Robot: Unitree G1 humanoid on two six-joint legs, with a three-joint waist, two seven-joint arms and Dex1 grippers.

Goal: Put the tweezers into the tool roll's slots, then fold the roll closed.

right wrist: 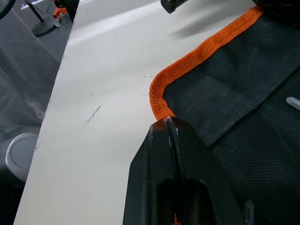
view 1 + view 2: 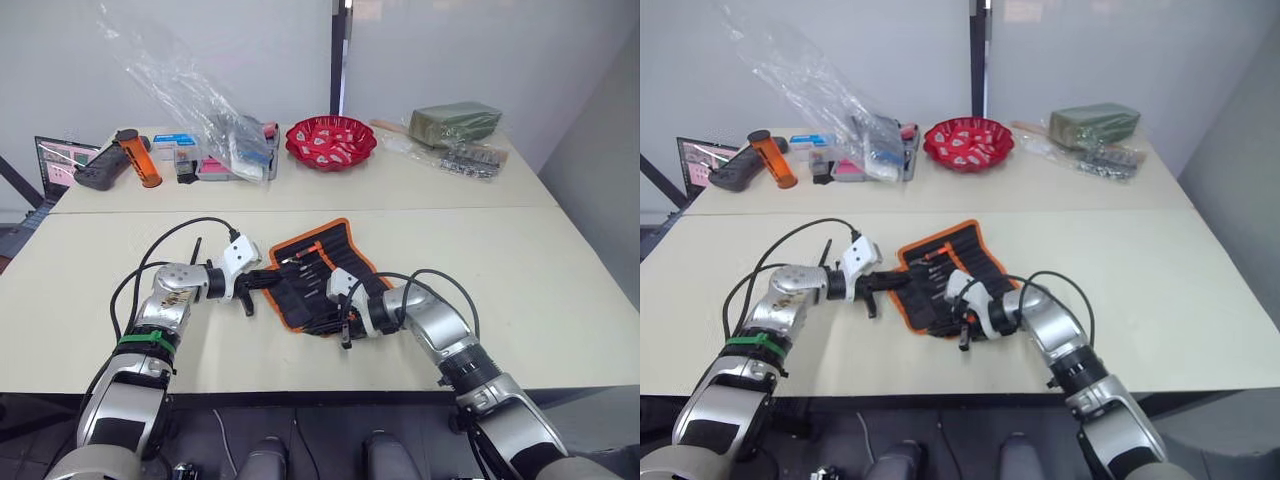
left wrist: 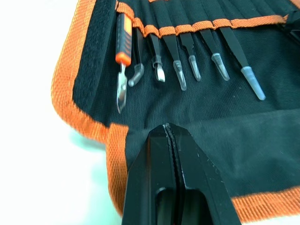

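The left pincer (image 3: 167, 129) is pressed together over the tool roll's (image 2: 318, 278) left edge. The right pincer (image 1: 168, 123) pinches its near orange edging, hiding that corner.

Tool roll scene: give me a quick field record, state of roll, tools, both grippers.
tool roll: open flat on the near table, inner face up
tweezers: seated in the slots under the orange strip, capped tips showing
other tool in roll: orange-handled tool in the end slot
left gripper: fingers together, over the roll's lower flap by the orange edging
right gripper: fingers closed at the roll's orange corner edging
fold: not yet done
far table: red bowl, plastic bags, orange bottle
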